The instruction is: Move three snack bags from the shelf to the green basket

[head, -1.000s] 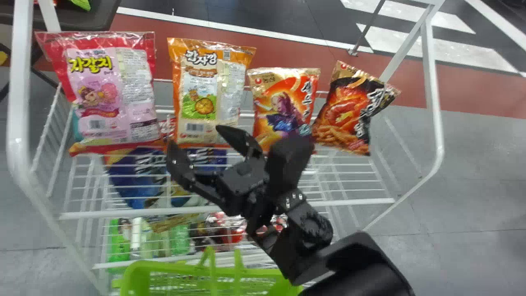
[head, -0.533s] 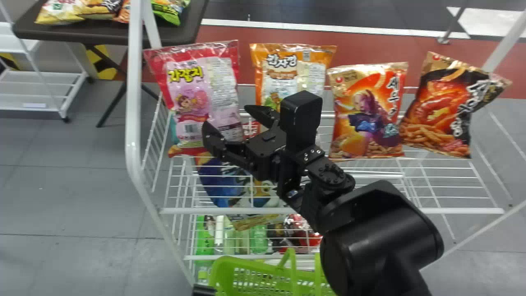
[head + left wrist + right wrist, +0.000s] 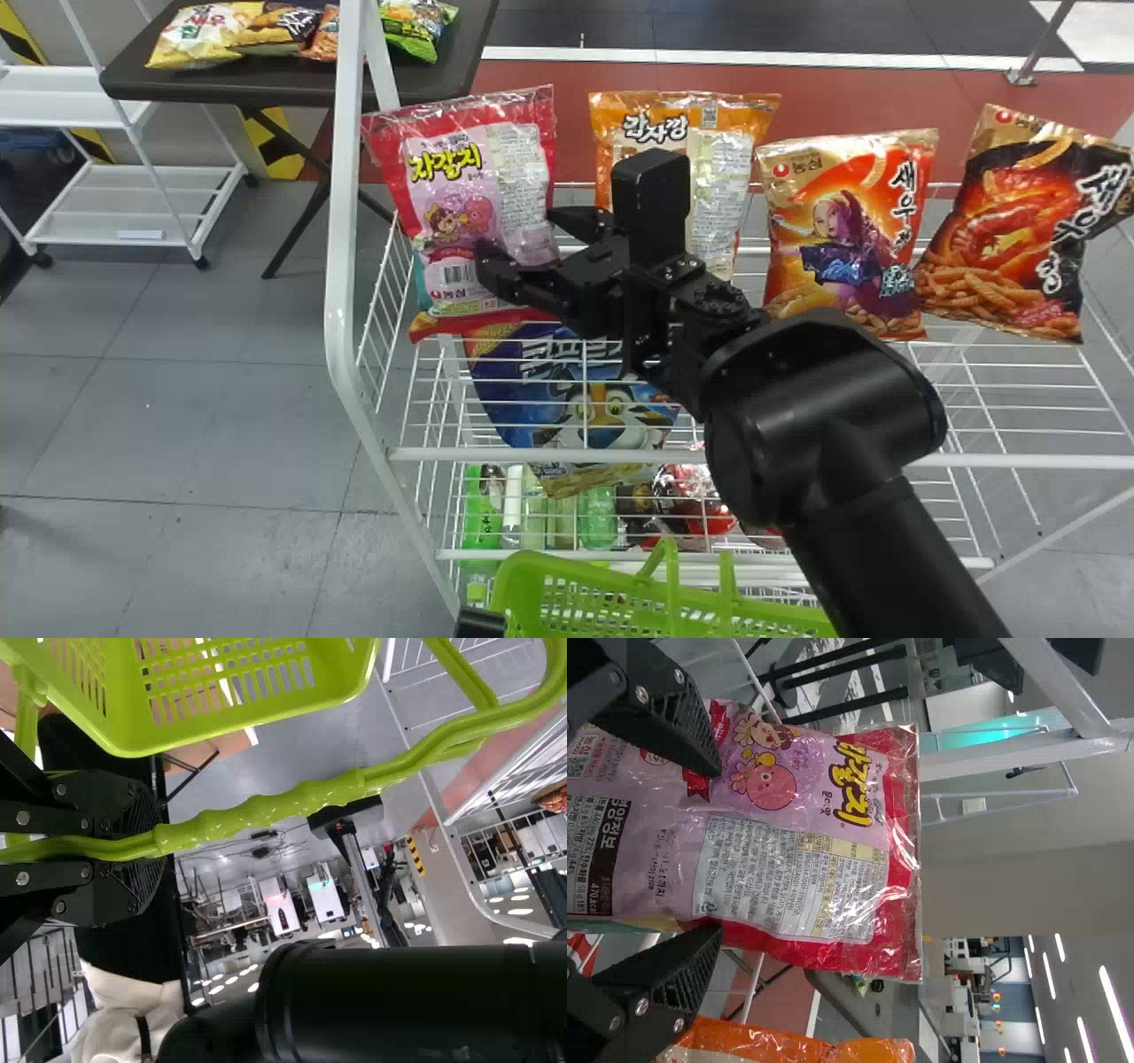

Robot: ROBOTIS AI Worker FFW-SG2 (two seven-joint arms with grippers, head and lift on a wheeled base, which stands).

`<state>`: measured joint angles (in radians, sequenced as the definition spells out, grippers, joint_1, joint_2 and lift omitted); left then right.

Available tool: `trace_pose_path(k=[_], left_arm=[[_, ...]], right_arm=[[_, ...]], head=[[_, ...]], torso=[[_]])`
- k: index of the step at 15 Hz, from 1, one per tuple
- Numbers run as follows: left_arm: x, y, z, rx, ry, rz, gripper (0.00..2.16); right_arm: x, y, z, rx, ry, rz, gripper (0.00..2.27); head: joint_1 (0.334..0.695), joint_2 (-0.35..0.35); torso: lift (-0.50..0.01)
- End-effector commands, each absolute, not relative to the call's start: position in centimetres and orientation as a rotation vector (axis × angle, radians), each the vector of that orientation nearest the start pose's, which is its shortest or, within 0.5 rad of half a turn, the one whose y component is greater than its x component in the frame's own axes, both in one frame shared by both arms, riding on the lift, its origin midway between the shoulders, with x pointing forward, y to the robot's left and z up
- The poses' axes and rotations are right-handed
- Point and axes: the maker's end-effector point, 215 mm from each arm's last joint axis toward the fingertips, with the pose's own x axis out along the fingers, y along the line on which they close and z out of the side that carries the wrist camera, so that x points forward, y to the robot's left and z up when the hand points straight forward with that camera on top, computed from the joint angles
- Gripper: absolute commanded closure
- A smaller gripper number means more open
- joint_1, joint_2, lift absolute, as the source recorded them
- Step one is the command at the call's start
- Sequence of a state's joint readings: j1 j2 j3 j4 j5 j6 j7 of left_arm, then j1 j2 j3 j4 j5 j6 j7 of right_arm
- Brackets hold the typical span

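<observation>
Snack bags line a white wire shelf; R arm rises fr. bottom edge, bent left, R gripper nr. the pink bag w/ jaws spread. L gripper's jaws pinch green basket's handle.

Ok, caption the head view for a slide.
Open right gripper before a pink snack bag on the shelf, green basket nearer the robot.

Floor: gray tiles around the dark table
Stripe: red band right of the table
Storage: white wheeled rack left of the table
Ceiling: bright strip lights
</observation>
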<state>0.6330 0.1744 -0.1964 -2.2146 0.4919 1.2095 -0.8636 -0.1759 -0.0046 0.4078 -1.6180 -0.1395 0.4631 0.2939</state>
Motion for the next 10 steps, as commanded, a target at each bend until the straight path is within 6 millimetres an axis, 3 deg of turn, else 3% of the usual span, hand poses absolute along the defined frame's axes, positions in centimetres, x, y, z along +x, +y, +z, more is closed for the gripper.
trace_pose_path(k=[1,2,4,7,10], left_arm=[[11.8,-4.8,-42.4,-0.81,1.099,-1.241,1.76],[11.8,-4.8,-42.4,-0.81,1.099,-1.241,1.76],[11.7,-4.8,-42.4,-0.809,1.097,-1.242,1.76],[11.7,-4.8,-42.3,-0.807,1.095,-1.244,1.76],[11.9,-4.8,-42.2,-0.804,1.093,-1.246,1.76]], right_arm=[[54.5,7.8,-35.9,0.06,0.328,0.77,1.72],[54.0,8.2,-35.3,0.058,0.326,0.785,2.0],[52.6,8.7,-34.4,0.048,0.324,0.797,2.13],[50.8,8.7,-33.0,0.021,0.305,0.791,2.13],[48.3,7.2,-31.3,0.024,0.279,0.757,2.13]], head=[[0.695,0.03],[0.695,0.037],[0.695,0.054],[0.695,0.067],[0.695,0.068]], torso=[[-0.048],[-0.048],[-0.048],[-0.048],[-0.048]])
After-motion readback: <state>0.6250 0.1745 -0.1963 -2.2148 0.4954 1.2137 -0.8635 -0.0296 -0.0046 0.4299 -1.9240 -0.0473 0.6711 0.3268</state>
